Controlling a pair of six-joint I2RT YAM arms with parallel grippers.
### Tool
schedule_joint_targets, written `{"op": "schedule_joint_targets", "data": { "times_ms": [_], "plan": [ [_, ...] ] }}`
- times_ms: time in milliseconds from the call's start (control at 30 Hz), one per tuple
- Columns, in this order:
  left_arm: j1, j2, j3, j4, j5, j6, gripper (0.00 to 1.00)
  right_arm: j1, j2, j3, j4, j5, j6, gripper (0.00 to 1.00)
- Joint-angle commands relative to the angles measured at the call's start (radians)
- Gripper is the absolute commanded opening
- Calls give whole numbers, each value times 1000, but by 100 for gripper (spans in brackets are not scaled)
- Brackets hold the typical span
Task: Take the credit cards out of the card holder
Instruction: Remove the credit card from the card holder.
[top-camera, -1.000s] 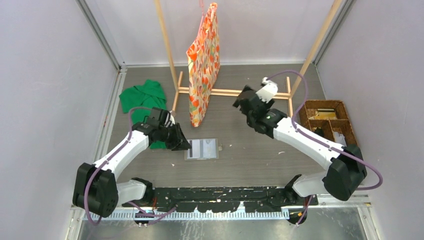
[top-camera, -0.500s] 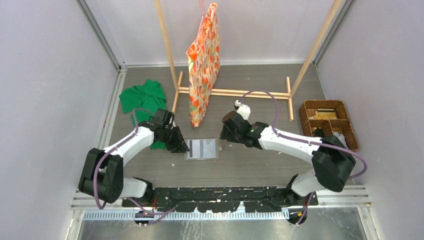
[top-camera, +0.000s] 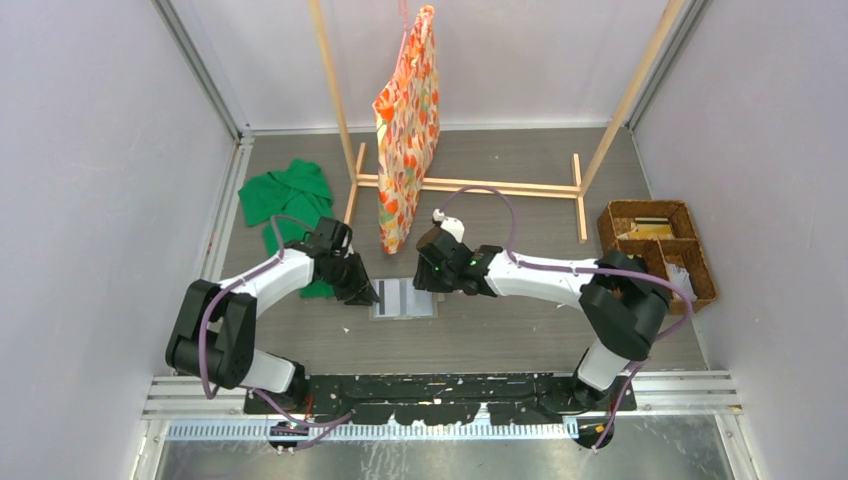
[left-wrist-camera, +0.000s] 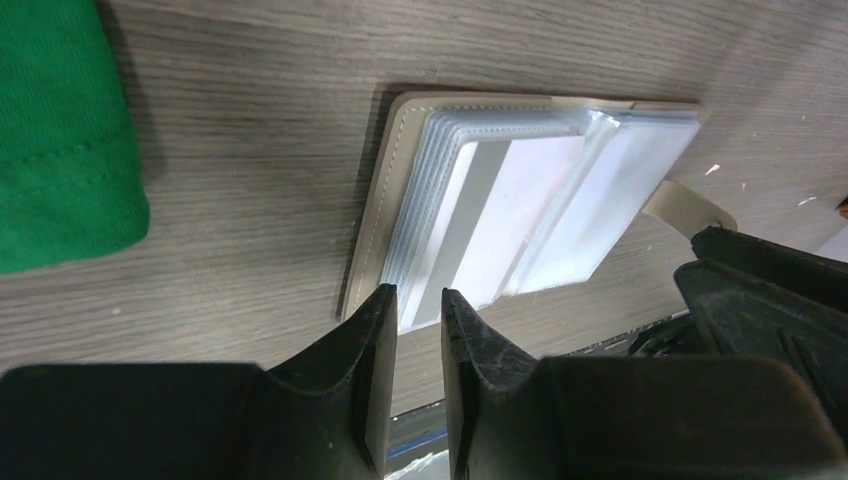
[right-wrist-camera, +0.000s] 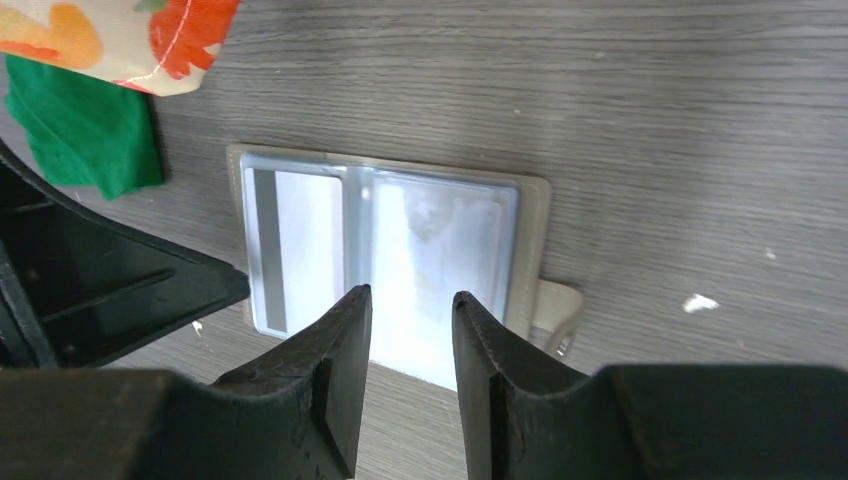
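Left jaws, barely parted and clamping nothing, sit at the left edge of the flat grey folding card holder (left-wrist-camera: 500, 215) — probably pinning it open on the wood-grain worktop (top-camera: 500, 330); right jaws (parted wider) hover over its pockets.

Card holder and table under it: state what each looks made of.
Card holder: cover looks like pale grey faux leather, matte, with a stitched edge; its pockets look like clear glossy plastic, catching glare. Table: probably grey wood-grain laminate, matte, with streaky grain lines.
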Motion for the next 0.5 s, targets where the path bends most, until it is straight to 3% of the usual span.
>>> {"op": "schedule_joint_targets", "data": {
  "times_ms": [0,467],
  "plan": [
    [-3,38,32,57,-6,5,25,6,63,71,23,-51,-23,40],
    [-3,50,45,80,38,2,25,4,84,-17,-1,44,35,40]
  ]
}}
